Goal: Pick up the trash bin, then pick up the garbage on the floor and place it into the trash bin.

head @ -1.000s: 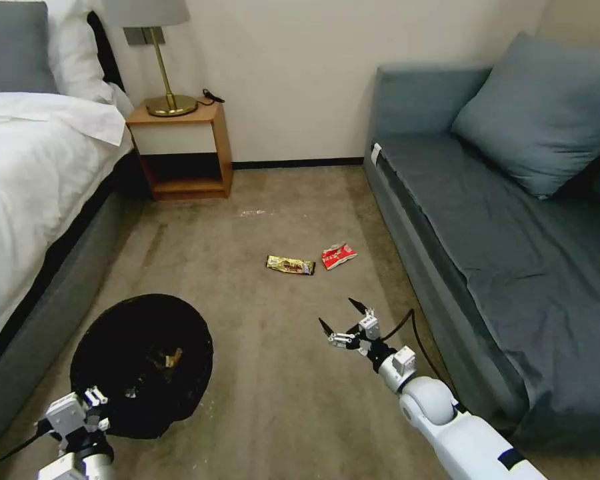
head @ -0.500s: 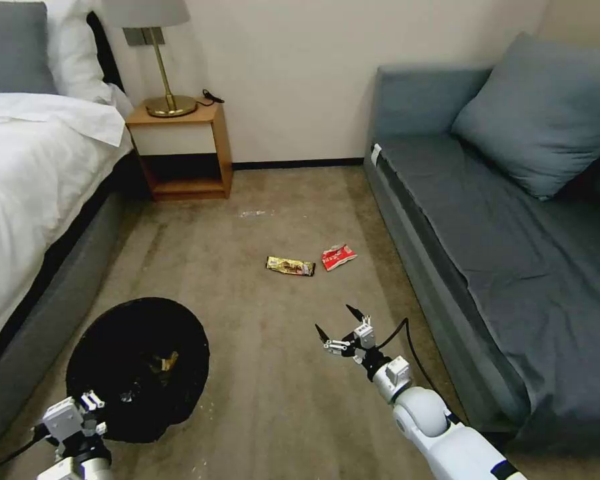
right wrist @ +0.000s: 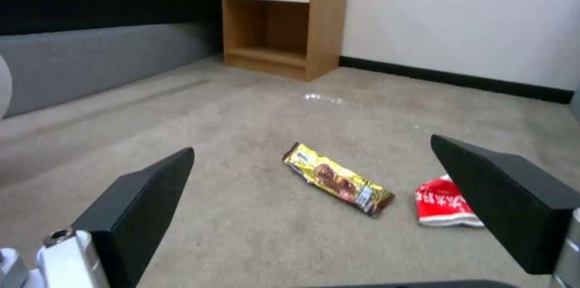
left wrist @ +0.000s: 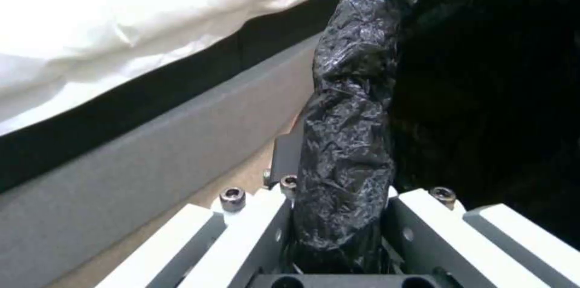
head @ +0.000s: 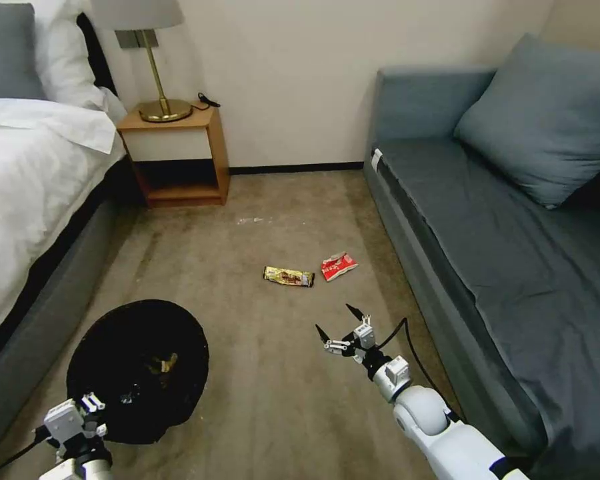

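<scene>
The trash bin [head: 140, 370], lined with a crinkly black bag, hangs at the lower left of the head view with some brown litter inside. My left gripper [head: 90, 407] is shut on its bagged rim [left wrist: 347, 143]. Two pieces of garbage lie on the carpet ahead: a gold-brown bar wrapper [head: 288, 276] [right wrist: 337, 178] and a red-white wrapper [head: 339, 266] [right wrist: 444, 202] beside it. My right gripper [head: 340, 321] hovers open above the floor, a short way before both wrappers, with nothing between its fingers [right wrist: 142, 206].
A bed [head: 27, 193] runs along the left and a grey sofa [head: 507, 253] along the right, leaving a carpet lane between. A wooden nightstand [head: 173, 153] with a brass lamp [head: 147, 60] stands at the far wall. A small clear scrap [head: 250, 220] lies on the carpet.
The whole head view has shifted a little, so the camera moved; the wrappers sit slightly lower in the picture. My right gripper stays open and the left keeps its hold on the bin.
</scene>
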You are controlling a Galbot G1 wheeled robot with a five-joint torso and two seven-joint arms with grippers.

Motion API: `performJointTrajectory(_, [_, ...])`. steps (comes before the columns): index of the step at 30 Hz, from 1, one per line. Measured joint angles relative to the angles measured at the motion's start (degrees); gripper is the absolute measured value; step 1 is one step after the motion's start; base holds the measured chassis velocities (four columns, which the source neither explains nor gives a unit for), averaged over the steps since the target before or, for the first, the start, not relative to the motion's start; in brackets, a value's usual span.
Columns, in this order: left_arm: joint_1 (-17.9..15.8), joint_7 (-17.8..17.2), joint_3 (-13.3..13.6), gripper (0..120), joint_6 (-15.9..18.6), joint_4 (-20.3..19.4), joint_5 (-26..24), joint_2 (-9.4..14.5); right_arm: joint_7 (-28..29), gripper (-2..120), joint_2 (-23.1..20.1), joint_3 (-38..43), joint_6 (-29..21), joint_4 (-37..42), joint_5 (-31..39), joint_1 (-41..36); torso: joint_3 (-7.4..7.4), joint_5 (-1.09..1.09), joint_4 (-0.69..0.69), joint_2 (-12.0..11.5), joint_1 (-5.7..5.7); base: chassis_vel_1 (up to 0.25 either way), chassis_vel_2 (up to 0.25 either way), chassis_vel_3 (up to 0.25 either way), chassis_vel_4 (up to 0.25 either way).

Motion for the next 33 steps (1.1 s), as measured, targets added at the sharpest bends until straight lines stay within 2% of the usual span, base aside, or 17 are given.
performJointTrajectory(33, [-1.03, -0.13, 0.25, 3, -0.01, 2.1, 0.12, 0.0, -1.24, 100, 0.66, 1.03, 3.0, -2.54, -3.42, -1.3, 0.0, 0.0, 0.0, 0.0, 0.0, -0.119, 0.119, 0.118, -0.115])
